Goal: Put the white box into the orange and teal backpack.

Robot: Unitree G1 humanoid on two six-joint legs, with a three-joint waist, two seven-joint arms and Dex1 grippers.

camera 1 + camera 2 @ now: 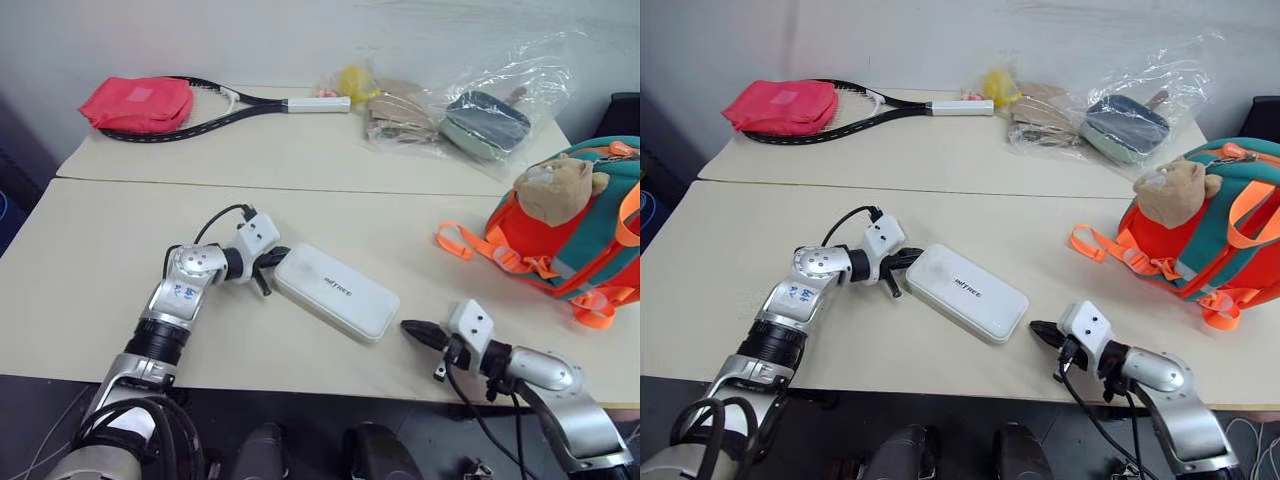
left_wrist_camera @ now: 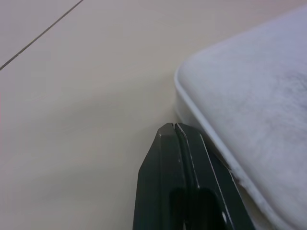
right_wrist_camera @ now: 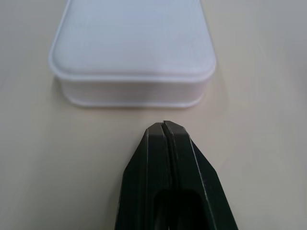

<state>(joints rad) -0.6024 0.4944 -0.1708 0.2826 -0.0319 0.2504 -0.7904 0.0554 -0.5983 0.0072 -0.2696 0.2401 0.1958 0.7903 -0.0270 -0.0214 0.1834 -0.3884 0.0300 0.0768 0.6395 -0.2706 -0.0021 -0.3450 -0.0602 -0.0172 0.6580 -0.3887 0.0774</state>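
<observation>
Both claws closed and empty at the two ends of the box.

Head view: box [image 1: 336, 292] lies flat near the surface's [image 1: 100, 260] near edge, bare surface all round it; backpack [image 1: 570, 225] well apart at far right. Left wrist view: left claw [image 2: 175, 125] pressed closed, empty, just beside the box's corner. Right wrist view: right claw [image 3: 164, 123] pressed closed, empty, a small gap short of the box's end.

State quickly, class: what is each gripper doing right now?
Left gripper: shut, empty, beside the white box.
Right gripper: shut, empty, just short of the box.
</observation>
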